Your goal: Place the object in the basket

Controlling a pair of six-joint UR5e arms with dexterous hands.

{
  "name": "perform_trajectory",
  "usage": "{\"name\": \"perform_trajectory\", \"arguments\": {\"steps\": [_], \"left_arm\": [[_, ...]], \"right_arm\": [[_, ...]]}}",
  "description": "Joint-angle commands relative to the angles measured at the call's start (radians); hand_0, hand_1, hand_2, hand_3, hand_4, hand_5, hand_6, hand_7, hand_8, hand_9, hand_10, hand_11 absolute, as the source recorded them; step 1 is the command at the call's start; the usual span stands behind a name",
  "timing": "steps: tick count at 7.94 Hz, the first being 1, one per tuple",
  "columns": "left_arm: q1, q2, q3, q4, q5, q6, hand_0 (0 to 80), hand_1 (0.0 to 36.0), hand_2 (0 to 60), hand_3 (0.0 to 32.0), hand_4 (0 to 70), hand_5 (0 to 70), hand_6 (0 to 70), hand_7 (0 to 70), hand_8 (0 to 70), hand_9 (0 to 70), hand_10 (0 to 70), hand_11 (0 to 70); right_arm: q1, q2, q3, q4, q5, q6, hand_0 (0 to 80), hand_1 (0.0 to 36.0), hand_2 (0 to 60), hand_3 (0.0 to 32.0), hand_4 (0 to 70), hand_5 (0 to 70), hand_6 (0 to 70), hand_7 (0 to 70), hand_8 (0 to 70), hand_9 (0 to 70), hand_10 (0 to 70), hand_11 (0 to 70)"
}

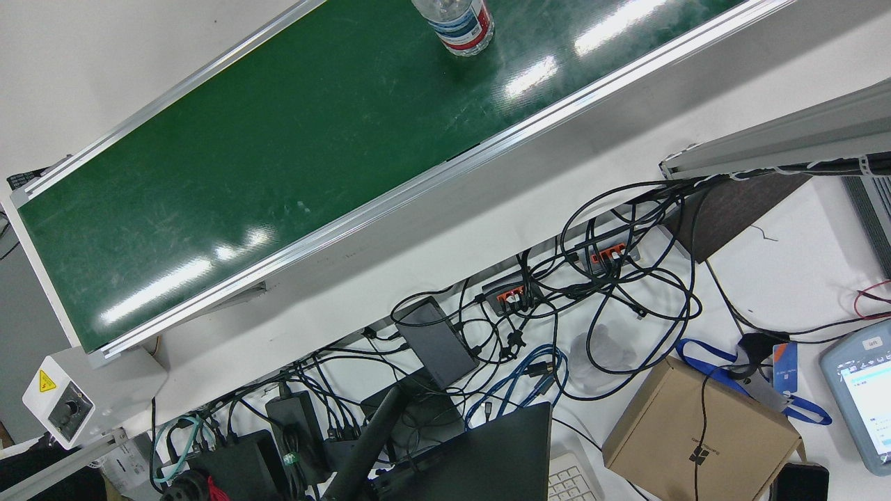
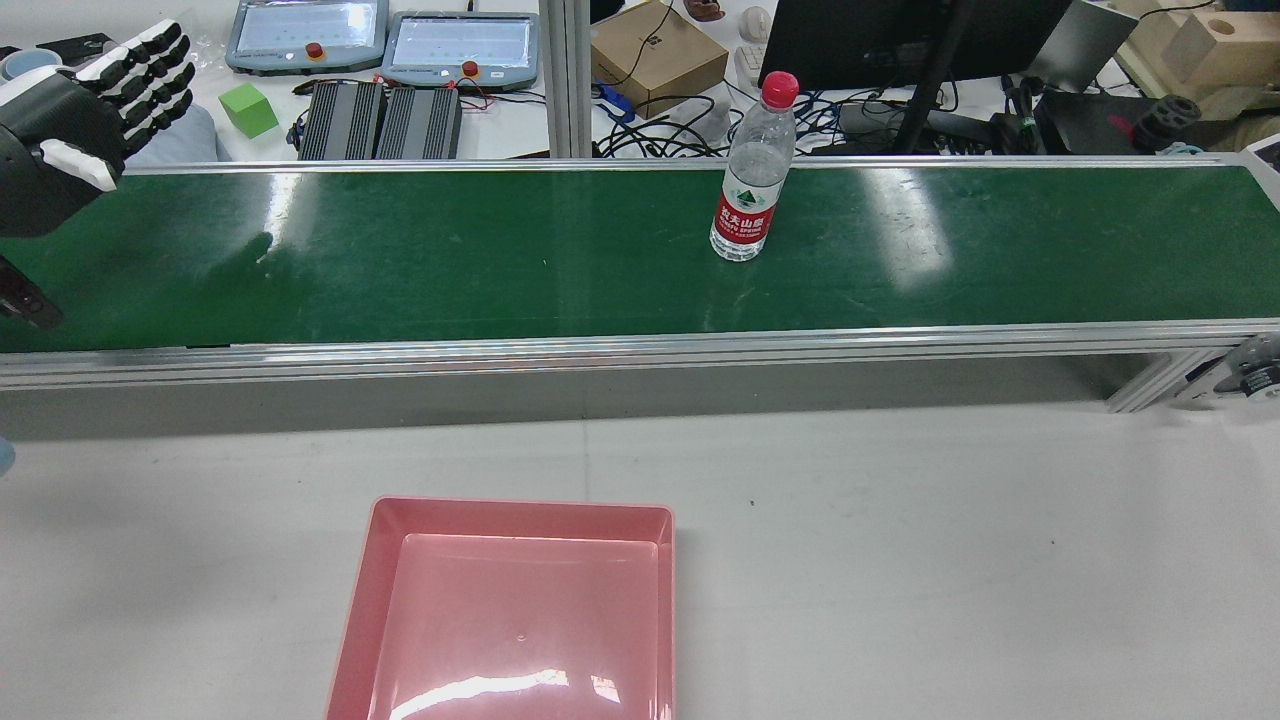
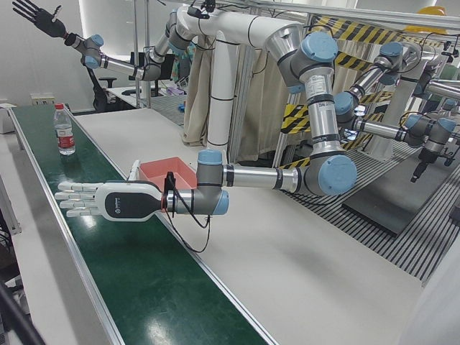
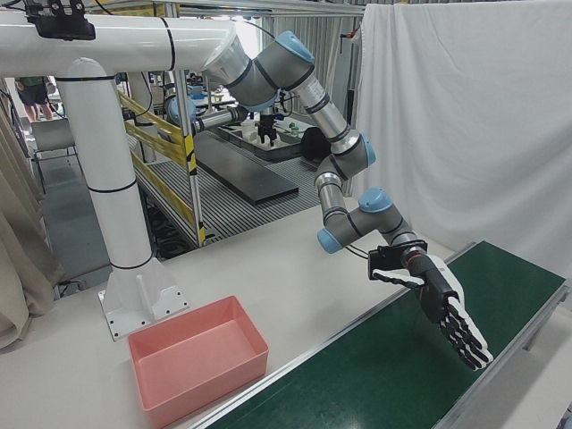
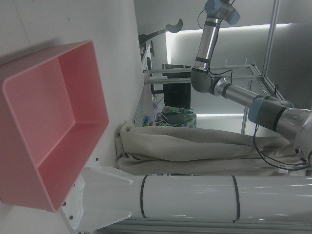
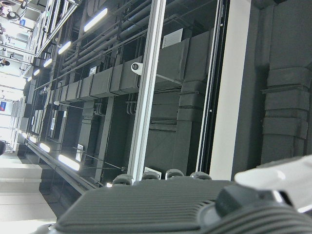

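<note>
A clear water bottle (image 2: 752, 170) with a red cap and red label stands upright on the green conveyor belt (image 2: 500, 260); it also shows in the front view (image 1: 459, 24) and the left-front view (image 3: 64, 129). The pink basket (image 2: 520, 504) sits empty on the white table before the belt, and also shows in the right-front view (image 4: 206, 380) and the left hand view (image 5: 92, 97). My left hand (image 2: 70, 130) is open and flat over the belt's left end, far left of the bottle (image 3: 100, 201) (image 4: 447, 313). My right hand (image 3: 34, 17) is open and raised high.
The belt has aluminium side rails (image 2: 600, 345). Behind it are teach pendants (image 2: 460, 45), a green cube (image 2: 248, 108), a cardboard box (image 2: 655, 55) and tangled cables (image 1: 557, 327). The white table (image 2: 900, 540) surrounds the basket.
</note>
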Motion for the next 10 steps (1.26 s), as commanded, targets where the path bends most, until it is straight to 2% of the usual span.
{"name": "perform_trajectory", "arguments": {"steps": [1,6,7,10], "left_arm": [[0.002,0.000,-0.001,0.000,0.000,0.000,53.3,2.5,0.0,0.0,1.6,5.6,0.0,0.0,1.4,1.2,0.0,0.0],[0.002,0.000,0.000,0.000,0.000,0.002,53.1,2.5,0.0,0.0,1.5,5.7,0.0,0.0,1.2,1.1,0.0,0.0],[0.002,0.000,0.000,0.000,0.000,0.002,53.3,2.6,0.0,0.0,4.9,6.4,0.0,0.0,3.5,2.6,0.0,0.6],[0.002,0.000,0.000,0.000,0.000,0.003,53.2,2.4,0.0,0.0,4.9,6.9,0.0,0.0,3.4,2.6,0.0,0.4]], "right_arm": [[0.000,0.000,0.000,0.000,-0.001,0.000,0.0,0.0,0.0,0.0,0.0,0.0,0.0,0.0,0.0,0.0,0.0,0.0],[0.000,0.000,0.000,0.000,0.000,0.000,0.0,0.0,0.0,0.0,0.0,0.0,0.0,0.0,0.0,0.0,0.0,0.0],[0.000,0.000,0.000,0.000,-0.001,0.000,0.0,0.0,0.0,0.0,0.0,0.0,0.0,0.0,0.0,0.0,0.0,0.0],[0.000,0.000,0.000,0.000,0.000,0.000,0.0,0.0,0.0,0.0,0.0,0.0,0.0,0.0,0.0,0.0,0.0,0.0]]}}
